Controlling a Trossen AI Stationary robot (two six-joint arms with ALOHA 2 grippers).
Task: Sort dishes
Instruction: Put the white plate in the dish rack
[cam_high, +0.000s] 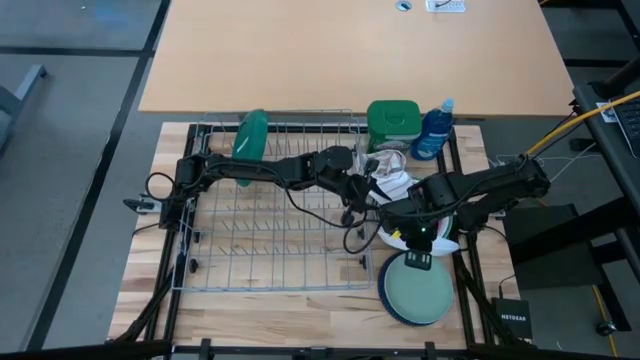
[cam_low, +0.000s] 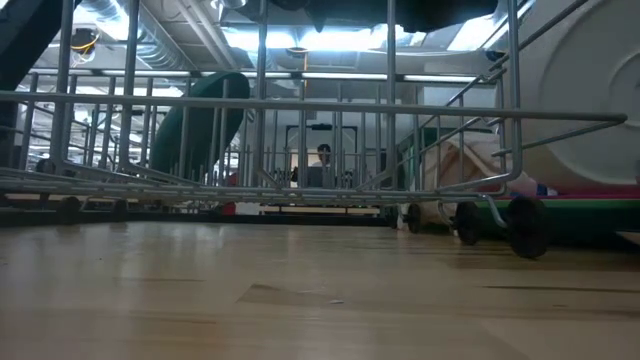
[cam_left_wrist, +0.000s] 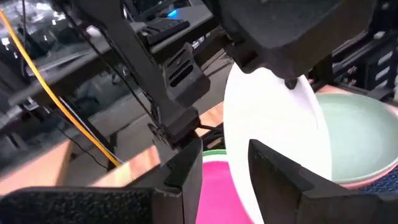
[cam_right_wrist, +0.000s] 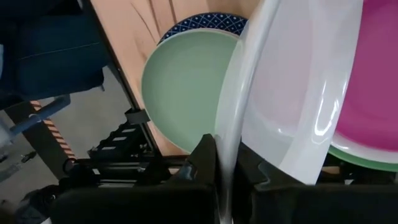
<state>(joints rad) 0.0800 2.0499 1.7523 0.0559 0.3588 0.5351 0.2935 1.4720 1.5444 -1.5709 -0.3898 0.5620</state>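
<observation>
The right end effector (cam_right_wrist: 227, 171) pinches the thin rim of a glossy white plate (cam_right_wrist: 292, 87), one dark finger on each face, holding it tilted on edge above a stack. The left end effector (cam_left_wrist: 225, 171) reaches in from the rack side with its fingers spread, one on either side of the same white plate's rim, not visibly clamped.

Under the tilted plate lies a shiny pink plate (cam_right_wrist: 373, 81), with a green rim (cam_right_wrist: 364, 160) showing beneath it. Just beside this stack, toward the front edge of the surface, a matte pale green plate (cam_high: 417, 287) lies flat on a navy plate (cam_right_wrist: 208, 22) with a patterned rim.

A wire rack (cam_high: 270, 205) on small wheels fills the middle of the pale wooden surface (cam_high: 150, 225). One dark green plate (cam_high: 251, 134) stands on edge in its back row. Behind the stack sit a crumpled cloth (cam_high: 392, 176), a green square-lidded tub (cam_high: 391, 123) and a blue bottle (cam_high: 433, 130).
</observation>
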